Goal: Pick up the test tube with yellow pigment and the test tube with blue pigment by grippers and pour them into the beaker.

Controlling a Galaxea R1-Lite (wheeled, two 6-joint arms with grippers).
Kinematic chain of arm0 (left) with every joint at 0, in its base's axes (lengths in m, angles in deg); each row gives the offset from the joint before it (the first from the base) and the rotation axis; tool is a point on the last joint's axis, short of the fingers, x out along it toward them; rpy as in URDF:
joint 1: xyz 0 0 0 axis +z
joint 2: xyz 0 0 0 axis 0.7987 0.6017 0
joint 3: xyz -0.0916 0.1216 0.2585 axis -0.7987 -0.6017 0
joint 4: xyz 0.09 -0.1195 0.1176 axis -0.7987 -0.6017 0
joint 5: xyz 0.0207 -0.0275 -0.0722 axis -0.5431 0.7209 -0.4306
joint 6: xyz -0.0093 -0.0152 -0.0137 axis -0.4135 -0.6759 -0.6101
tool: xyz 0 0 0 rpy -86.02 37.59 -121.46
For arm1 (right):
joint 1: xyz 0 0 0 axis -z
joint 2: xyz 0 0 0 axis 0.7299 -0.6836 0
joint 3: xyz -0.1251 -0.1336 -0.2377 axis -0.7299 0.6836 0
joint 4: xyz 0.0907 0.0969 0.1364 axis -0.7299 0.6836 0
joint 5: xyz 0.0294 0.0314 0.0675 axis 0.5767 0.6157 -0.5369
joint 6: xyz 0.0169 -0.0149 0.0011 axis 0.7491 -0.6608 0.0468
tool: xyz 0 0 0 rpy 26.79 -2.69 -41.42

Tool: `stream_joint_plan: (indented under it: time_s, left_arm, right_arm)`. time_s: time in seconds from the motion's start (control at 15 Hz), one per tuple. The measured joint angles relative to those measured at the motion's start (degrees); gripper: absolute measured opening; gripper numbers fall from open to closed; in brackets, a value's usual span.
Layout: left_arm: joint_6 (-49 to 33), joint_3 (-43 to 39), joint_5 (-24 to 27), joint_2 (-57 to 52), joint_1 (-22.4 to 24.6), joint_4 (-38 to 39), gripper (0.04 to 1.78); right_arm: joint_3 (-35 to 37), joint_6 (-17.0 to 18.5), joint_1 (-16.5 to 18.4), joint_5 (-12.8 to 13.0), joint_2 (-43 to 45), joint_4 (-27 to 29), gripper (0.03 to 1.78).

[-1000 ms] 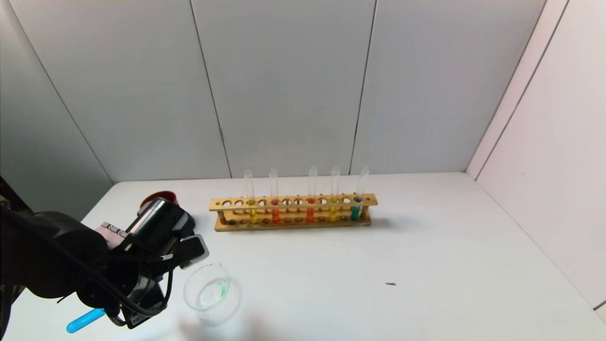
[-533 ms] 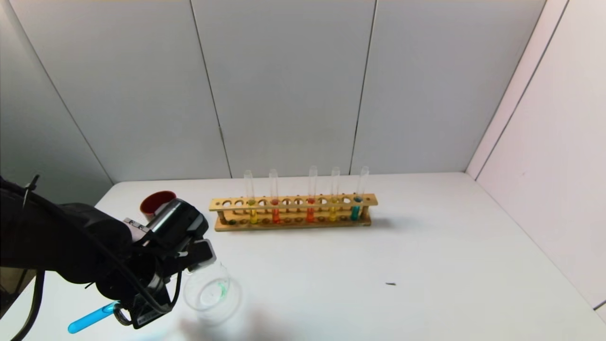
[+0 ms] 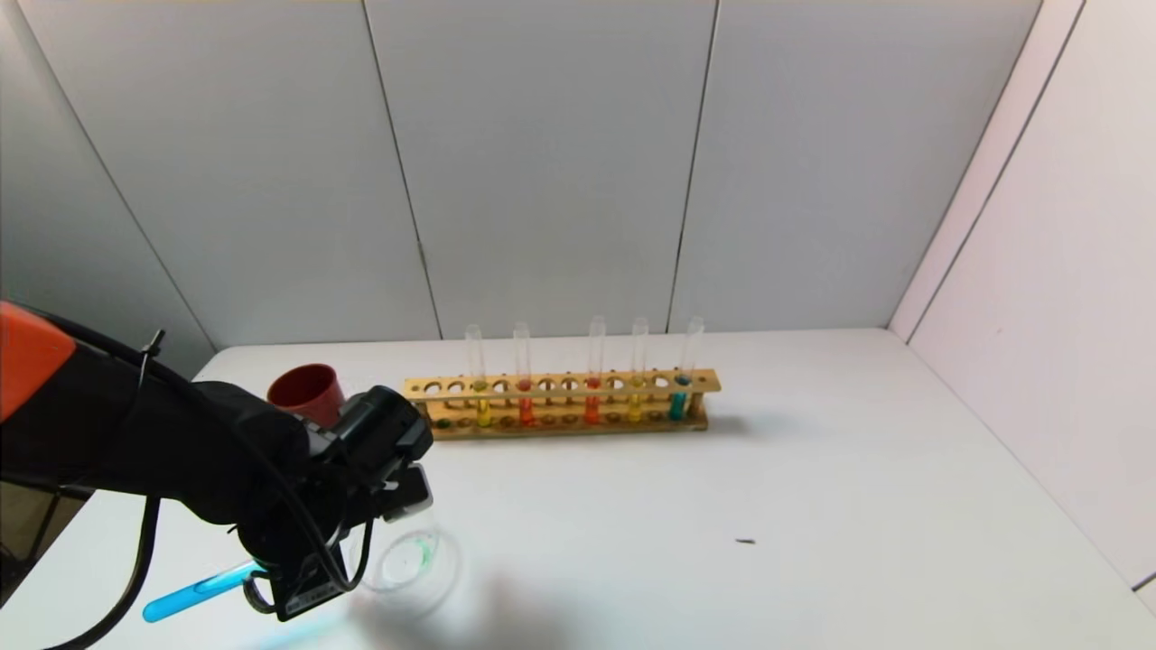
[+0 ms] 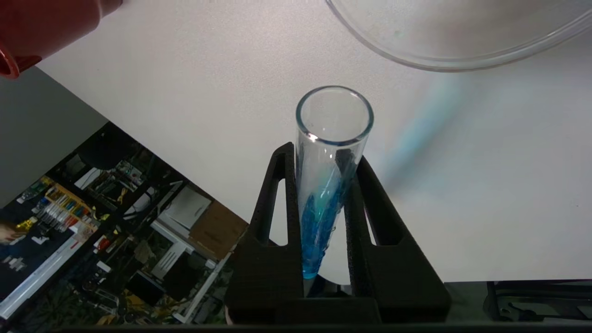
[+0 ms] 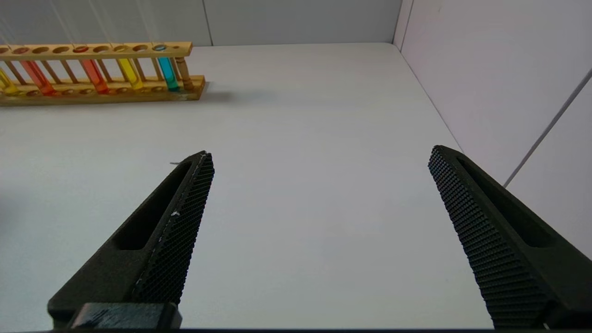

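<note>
Left gripper is clamped on the blue tube, fingers pinching it on both sides below the open mouth. Tube is tilted close to horizontal in the head view: round bottom points out toward the robot's left and the near table edge, mouth end sits hidden under the wrist, aimed at the beaker. Beaker is just beside the gripper, on its right; in the left wrist view the beaker rim is near the tube mouth but not under it yet. Blue liquid sits low in the tube, none at the lip. A faint green trace shows inside the beaker

My read: mouth needs to get over the rim, then more tilt along the tube's long axis, to pour. Left arm is clearly the nearer one

Right gripper hangs wide open over bare table, holding nothing, well apart from the beaker

Yellow tubes stand upright in the wooden rack at the back, with orange-red ones and a second blue tube. Red cup is behind the left arm. White flat table, grey wall panels around, small dark speck off to the right
</note>
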Motion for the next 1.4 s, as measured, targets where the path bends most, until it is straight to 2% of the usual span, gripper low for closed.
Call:
stream_joint_plan:
  time_s: [0.73,1.4]
  left_arm:
    - [-0.09,6.3,-4.06,5.14,-4.08,-8.05,0.31]
    - [-0.11,9.81,-4.77,6.3,-4.74,-14.87,0.31]
  right_arm:
    - [0.0,0.0,0.0,0.0,0.0,0.0,1.7]
    - [0.0,0.0,0.0,0.0,0.0,0.0,1.7]
